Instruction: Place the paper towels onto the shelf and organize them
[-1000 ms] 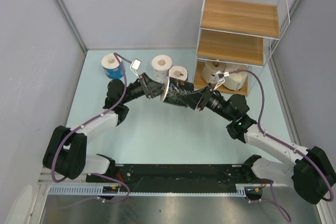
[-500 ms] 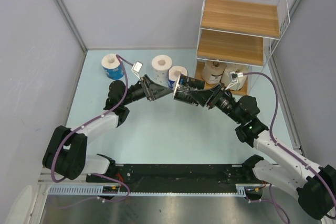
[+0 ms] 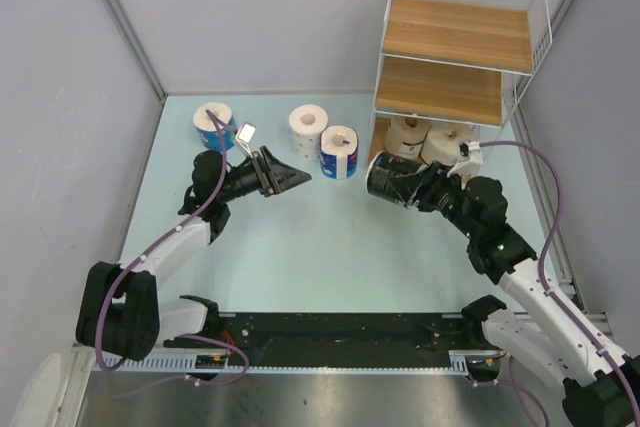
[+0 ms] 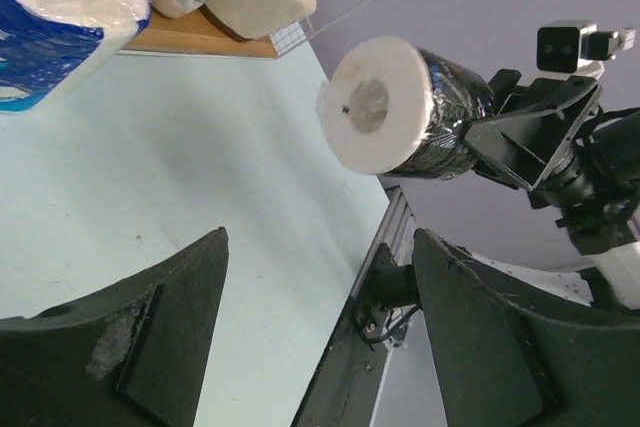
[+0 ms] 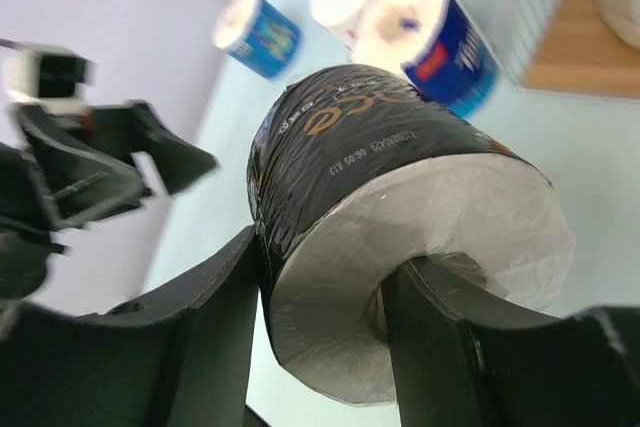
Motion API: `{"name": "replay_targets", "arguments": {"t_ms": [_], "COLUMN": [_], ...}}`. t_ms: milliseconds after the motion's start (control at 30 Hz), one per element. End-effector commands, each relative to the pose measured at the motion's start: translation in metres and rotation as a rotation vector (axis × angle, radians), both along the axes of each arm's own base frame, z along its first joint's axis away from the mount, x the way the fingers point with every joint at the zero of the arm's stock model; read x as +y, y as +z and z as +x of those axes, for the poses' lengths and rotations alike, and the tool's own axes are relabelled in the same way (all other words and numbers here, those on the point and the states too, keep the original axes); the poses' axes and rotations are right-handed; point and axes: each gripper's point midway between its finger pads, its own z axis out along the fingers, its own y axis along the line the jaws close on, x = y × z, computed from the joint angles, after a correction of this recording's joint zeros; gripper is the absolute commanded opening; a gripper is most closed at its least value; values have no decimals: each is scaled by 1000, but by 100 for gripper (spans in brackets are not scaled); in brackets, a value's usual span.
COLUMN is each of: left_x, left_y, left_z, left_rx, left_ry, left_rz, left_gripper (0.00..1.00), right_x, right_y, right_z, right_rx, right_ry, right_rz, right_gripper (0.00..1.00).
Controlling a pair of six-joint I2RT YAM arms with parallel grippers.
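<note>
The right claw [image 3: 398, 185] holds the dark roll [image 3: 381, 178] on its side, one finger [image 5: 430, 332] in the core and the other against the wrap. Just behind this claw is the shelf [image 3: 455, 97], with two pale rolls [image 3: 408, 134] on its lowest board. To the claw's left, a blue roll [image 3: 340, 152] and a white roll [image 3: 308, 126] stand on the tabletop [image 3: 330, 247]. The left claw [image 3: 300, 177] gapes wide and empty, facing the dark roll. A second blue roll [image 3: 213, 125] stands behind it, to its left.
</note>
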Motion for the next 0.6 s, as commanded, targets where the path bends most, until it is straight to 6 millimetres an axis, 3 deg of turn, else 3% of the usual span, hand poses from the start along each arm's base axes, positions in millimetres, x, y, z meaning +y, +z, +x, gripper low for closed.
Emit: {"name": "replay_targets", "arguments": {"t_ms": [0, 133, 300, 567], "left_x": [9, 14, 18, 27], "left_y": [12, 5, 1, 1], "left_z": [8, 11, 14, 15], "left_rx": [-96, -80, -73, -91], "left_ry": [26, 35, 45, 76], "left_rz": [117, 171, 195, 228], "left_gripper": [80, 80, 80, 81], "right_x": [-9, -20, -25, -27], "right_y": [4, -9, -8, -68], "right_z": [1, 0, 3, -15], "right_rx": [37, 109, 162, 387], "right_ry": [5, -5, 11, 145], "right_rz": [-186, -308, -421, -656], "right_gripper": [40, 39, 42, 48]}}
